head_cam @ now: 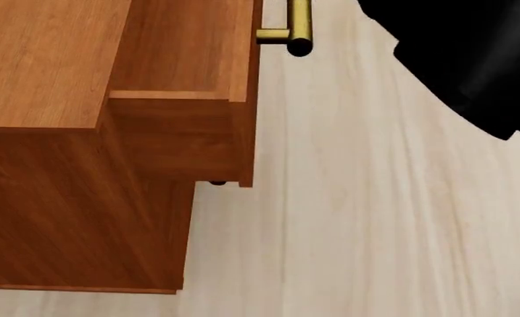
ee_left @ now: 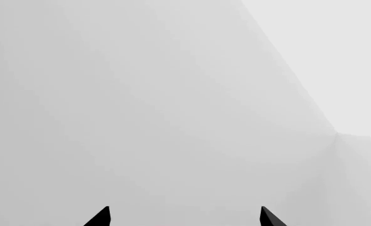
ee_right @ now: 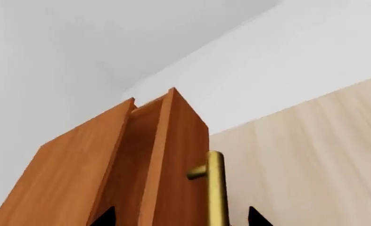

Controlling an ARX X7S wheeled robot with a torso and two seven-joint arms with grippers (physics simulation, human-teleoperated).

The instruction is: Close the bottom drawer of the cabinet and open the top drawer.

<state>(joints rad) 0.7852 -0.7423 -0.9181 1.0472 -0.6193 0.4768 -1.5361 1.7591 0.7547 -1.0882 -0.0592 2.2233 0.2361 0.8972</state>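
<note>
The reddish-brown cabinet (head_cam: 39,59) fills the left of the head view, seen from above. Its top drawer (head_cam: 185,46) stands pulled out, and its brass bar handle (head_cam: 298,26) shows at the frame's upper edge. The bottom drawer is hidden under it; only a small dark tip (head_cam: 217,183) shows below the open drawer. In the right wrist view my right gripper (ee_right: 179,217) is open, its fingertips (ee_right: 103,217) on either side of the drawer front (ee_right: 172,160) and the handle (ee_right: 215,188). My left gripper (ee_left: 185,217) is open and empty, facing bare grey walls.
My right arm (head_cam: 471,59) shows as a black mass at the head view's upper right. Pale wood-plank floor (head_cam: 374,218) lies to the right of the cabinet. Grey walls (ee_right: 267,61) stand behind the cabinet.
</note>
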